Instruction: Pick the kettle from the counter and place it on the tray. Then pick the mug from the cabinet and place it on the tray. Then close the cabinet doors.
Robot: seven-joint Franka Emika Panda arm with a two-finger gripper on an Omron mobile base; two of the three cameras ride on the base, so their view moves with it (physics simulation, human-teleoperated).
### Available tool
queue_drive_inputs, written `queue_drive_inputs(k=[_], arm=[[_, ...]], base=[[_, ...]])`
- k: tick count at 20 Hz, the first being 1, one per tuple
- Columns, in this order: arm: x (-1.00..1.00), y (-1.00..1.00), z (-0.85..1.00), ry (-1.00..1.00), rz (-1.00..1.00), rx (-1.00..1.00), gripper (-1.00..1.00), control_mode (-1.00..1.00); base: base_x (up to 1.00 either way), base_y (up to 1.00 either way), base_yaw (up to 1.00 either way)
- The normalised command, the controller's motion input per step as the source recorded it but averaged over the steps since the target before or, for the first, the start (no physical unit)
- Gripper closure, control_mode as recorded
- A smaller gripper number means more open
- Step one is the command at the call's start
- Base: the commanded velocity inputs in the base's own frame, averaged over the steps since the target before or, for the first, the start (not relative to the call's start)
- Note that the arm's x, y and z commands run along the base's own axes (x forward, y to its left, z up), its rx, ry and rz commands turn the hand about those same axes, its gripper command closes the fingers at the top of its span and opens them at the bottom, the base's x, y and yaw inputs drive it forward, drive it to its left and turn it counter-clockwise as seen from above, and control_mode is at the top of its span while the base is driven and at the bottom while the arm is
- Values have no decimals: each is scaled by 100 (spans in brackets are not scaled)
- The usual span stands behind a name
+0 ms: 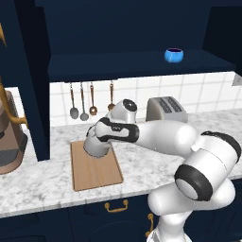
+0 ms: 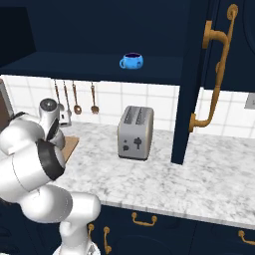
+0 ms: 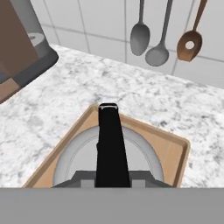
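Tabletop (image 1: 42, 175) carries the tray (image 1: 97, 172) near its front edge; the kettle (image 3: 83, 153) sits over the tray's far end, directly under the claw (image 3: 112, 177), which is clamped on the black arched handle (image 3: 110, 140), handle running straight away from the camera. Mug (image 1: 174, 55) is up on the cabinet shelf (image 1: 118, 64), up and to the right of the claw.

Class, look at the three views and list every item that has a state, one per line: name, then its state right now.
kettle: upright over the tray, handle in the claw
claw: shut on the kettle's handle
tray: flat on the counter, kettle above it
mug: upright on the cabinet shelf
cabinet door: open
toaster: upright, slots empty
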Motion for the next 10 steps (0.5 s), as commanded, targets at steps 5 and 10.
queue_drive_inputs(k=[5,10], arm=[[4,17,-24,0,0,0,100,-100],[1,18,-30,0,0,0,100,-100]], base=[[0,0,0],[0,0,0]])
